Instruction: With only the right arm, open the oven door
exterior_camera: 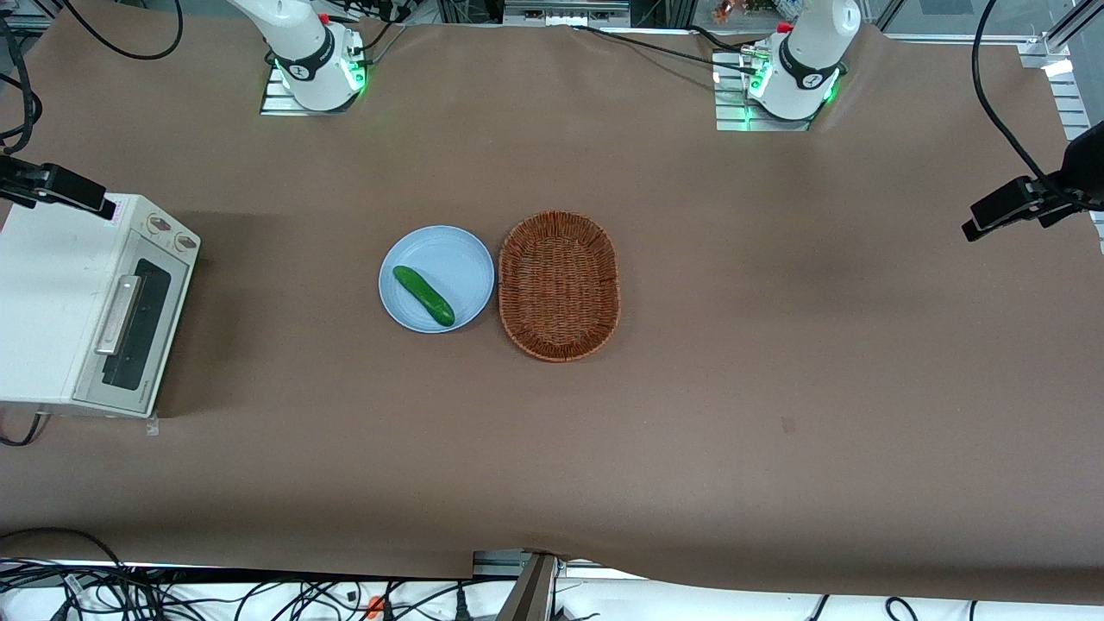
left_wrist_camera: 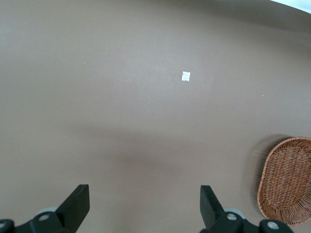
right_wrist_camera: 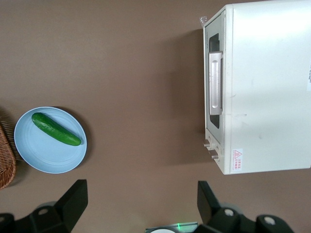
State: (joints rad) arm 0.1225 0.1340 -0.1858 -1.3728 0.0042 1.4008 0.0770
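Note:
The white toaster oven [exterior_camera: 52, 302] stands at the working arm's end of the table. Its oven door [exterior_camera: 138, 323] with dark glass and a silver bar handle [exterior_camera: 119, 315] is closed and faces the middle of the table. In the right wrist view the door [right_wrist_camera: 214, 87] and its handle [right_wrist_camera: 215, 82] show from above. The base, lower link and gripper of the right arm [exterior_camera: 302, 43] show in the front view. The gripper [right_wrist_camera: 141, 199] hangs high above the bare table between the oven and the plate, open and empty, well away from the door.
A light blue plate [exterior_camera: 435, 241] holding a green cucumber [exterior_camera: 423, 295] lies mid-table, with a brown wicker basket [exterior_camera: 559, 285] beside it. Plate [right_wrist_camera: 43, 150] and cucumber [right_wrist_camera: 56, 129] also show in the right wrist view. The right arm's black gripper shows over the oven's top in the front view.

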